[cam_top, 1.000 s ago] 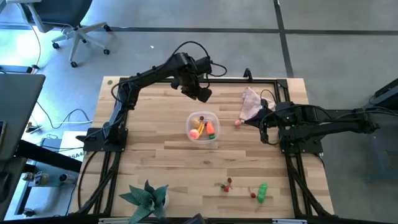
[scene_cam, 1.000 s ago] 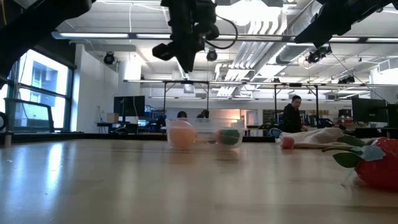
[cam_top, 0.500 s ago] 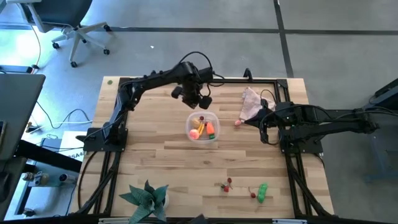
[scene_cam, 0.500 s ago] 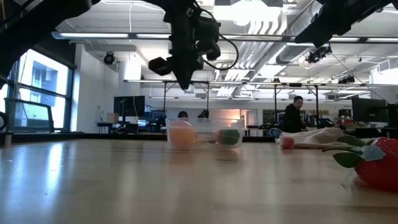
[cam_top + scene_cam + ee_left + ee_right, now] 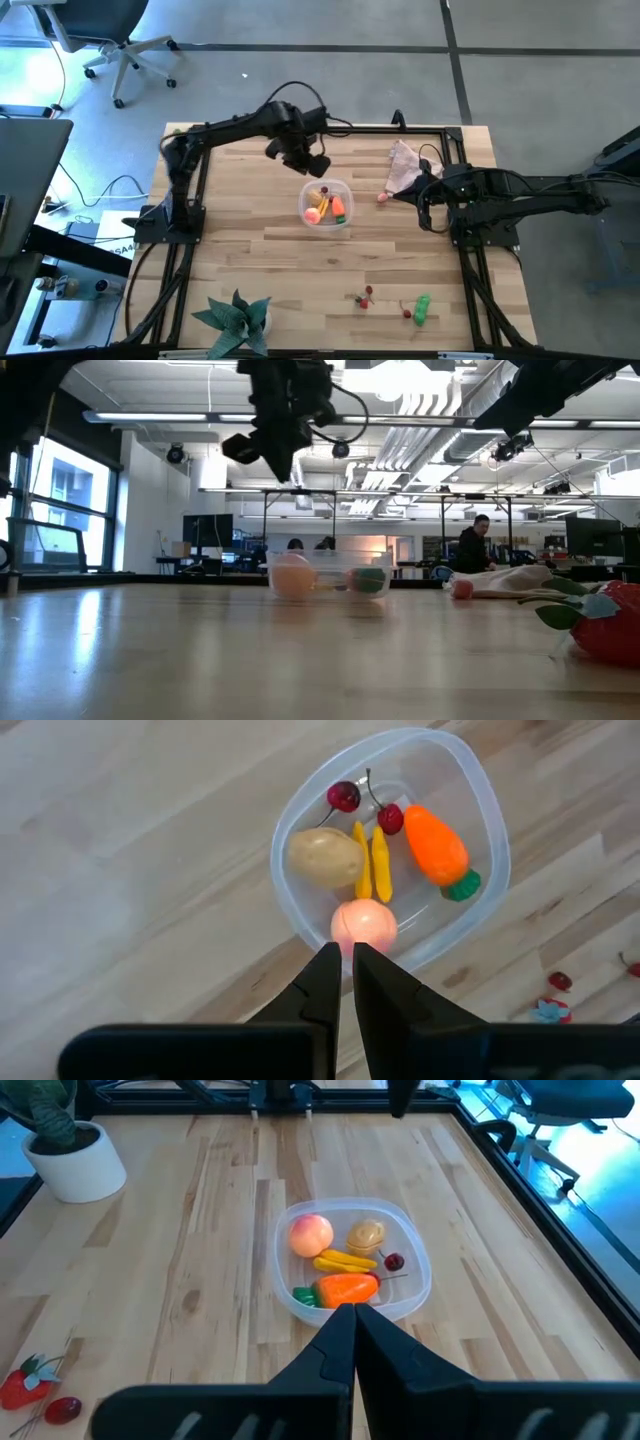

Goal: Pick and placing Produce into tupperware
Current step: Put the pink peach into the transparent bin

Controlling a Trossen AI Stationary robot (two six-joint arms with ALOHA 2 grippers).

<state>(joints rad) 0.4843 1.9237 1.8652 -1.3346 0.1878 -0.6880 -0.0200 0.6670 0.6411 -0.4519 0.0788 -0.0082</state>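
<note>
You are looking at a clear, round-cornered plastic tupperware (image 5: 326, 204) sitting near the middle of the table (image 5: 250, 260), its see-through walls showing the produce inside: a smooth orange carrot (image 5: 437, 847) with a green stub, a matte tan potato (image 5: 323, 856), two slim yellow sticks (image 5: 372, 867), a pair of glossy red cherries (image 5: 365, 806) on thin stems, and a round pinkish-orange fruit (image 5: 363, 923) resting against the wall. Your left gripper (image 5: 312, 164) is hanging above the table just beyond the container, its dark fingers pressed together and pinching nothing. Your right gripper (image 5: 426, 208) is resting near the table's right side, well apart from the container, its jaws also pressed together and empty. Beside it a crumpled pinkish-beige cloth (image 5: 405, 165) is lying with a small pink-red piece (image 5: 382, 197) at its edge. Toward the near edge more cherries (image 5: 365, 297) and a knobbly green pepper (image 5: 422, 308) are lying loose, and a leafy green plant (image 5: 235, 316) is standing in a white pot. The tabletop is showing pale wooden planks with visible grain, framed by black rails. Beyond it a grey floor, an office chair (image 5: 110, 35) and a bright, open workshop with a person (image 5: 472, 544) in the distance are showing.
</note>
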